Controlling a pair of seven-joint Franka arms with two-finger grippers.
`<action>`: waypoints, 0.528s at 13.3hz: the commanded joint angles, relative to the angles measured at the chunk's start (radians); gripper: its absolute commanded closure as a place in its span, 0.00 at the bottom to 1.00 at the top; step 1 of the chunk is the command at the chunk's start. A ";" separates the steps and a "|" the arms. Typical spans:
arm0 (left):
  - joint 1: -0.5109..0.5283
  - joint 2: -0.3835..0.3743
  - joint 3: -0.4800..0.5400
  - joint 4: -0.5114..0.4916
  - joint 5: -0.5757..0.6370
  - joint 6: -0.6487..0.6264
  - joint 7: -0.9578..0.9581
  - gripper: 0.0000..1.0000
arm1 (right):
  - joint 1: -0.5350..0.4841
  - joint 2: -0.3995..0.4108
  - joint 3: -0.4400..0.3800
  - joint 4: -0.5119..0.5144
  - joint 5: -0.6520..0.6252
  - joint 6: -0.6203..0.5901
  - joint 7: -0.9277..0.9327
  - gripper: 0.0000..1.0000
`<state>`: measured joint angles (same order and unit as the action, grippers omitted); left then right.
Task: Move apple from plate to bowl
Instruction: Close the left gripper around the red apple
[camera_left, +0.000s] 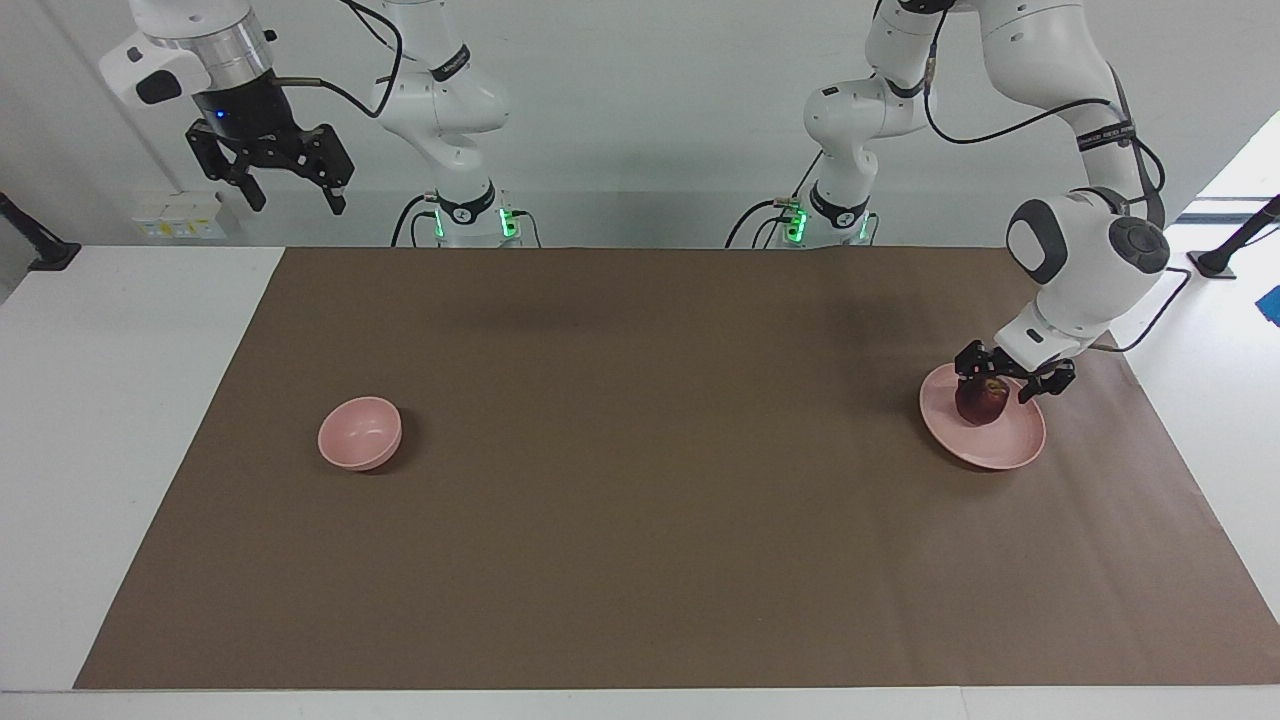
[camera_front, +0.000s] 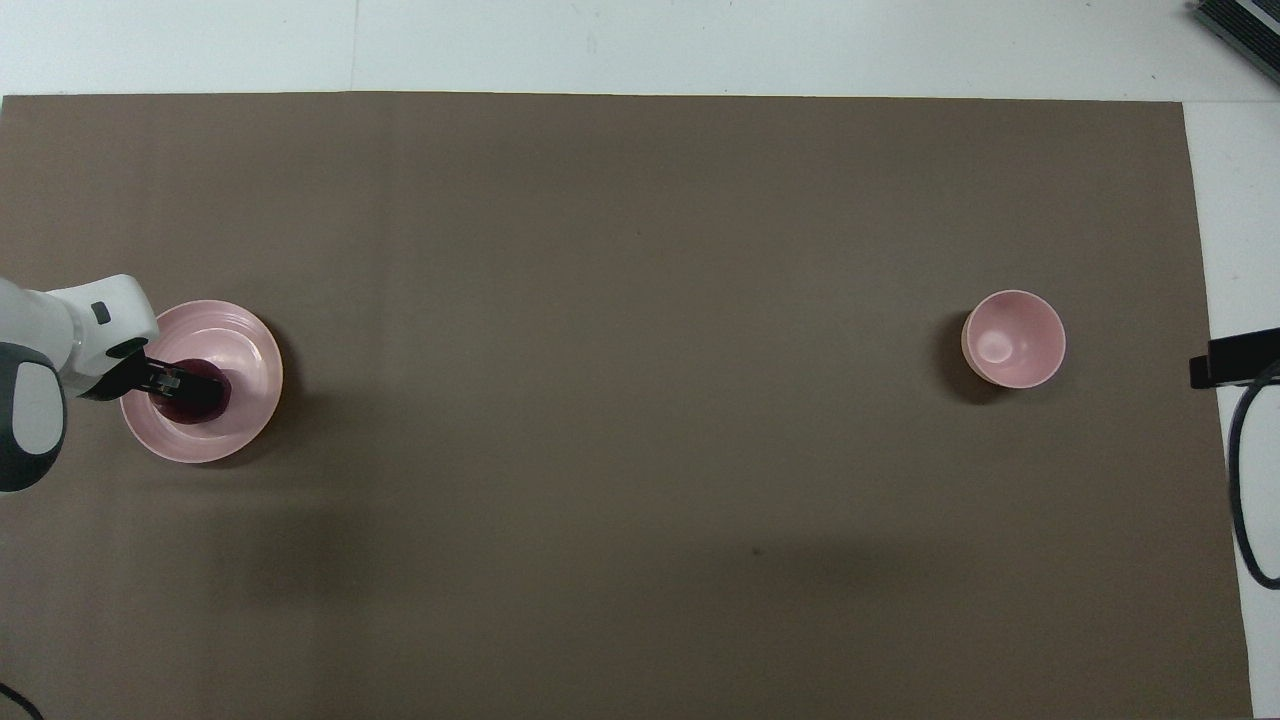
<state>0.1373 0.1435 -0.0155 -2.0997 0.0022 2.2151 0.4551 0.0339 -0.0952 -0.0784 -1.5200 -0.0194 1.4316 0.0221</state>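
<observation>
The dark red apple (camera_left: 981, 406) (camera_front: 203, 400) lies on the pale pink plate (camera_left: 1003, 451) (camera_front: 250, 345) at the left arm's end of the table. My left gripper (camera_left: 996, 384) (camera_front: 168, 381) is down at the apple, open, with one finger on each side of the fruit's top; I cannot tell whether they touch it. The small pink bowl (camera_left: 360, 432) (camera_front: 1013, 339) stands empty toward the right arm's end. My right gripper (camera_left: 296, 204) waits high up, open and holding nothing, over the right arm's end of the table.
A brown mat (camera_left: 640, 480) covers most of the white table (camera_left: 120, 400). A black cable (camera_front: 1245, 480) loops at the mat's edge beside the bowl. A dark ribbed object (camera_front: 1240, 25) sits at the table's corner farthest from the robots.
</observation>
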 joint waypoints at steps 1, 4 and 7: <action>-0.001 -0.024 0.002 -0.077 -0.002 0.077 0.017 0.00 | -0.003 -0.024 0.003 -0.029 0.010 0.012 0.019 0.00; 0.005 -0.016 0.003 -0.094 -0.001 0.086 0.019 0.00 | -0.003 -0.024 0.003 -0.031 0.010 0.012 0.019 0.00; 0.007 -0.018 0.003 -0.094 -0.001 0.086 0.020 0.00 | -0.003 -0.024 0.003 -0.031 0.010 0.012 0.019 0.00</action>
<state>0.1381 0.1438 -0.0122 -2.1665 0.0022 2.2751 0.4573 0.0339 -0.0952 -0.0784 -1.5205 -0.0194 1.4315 0.0221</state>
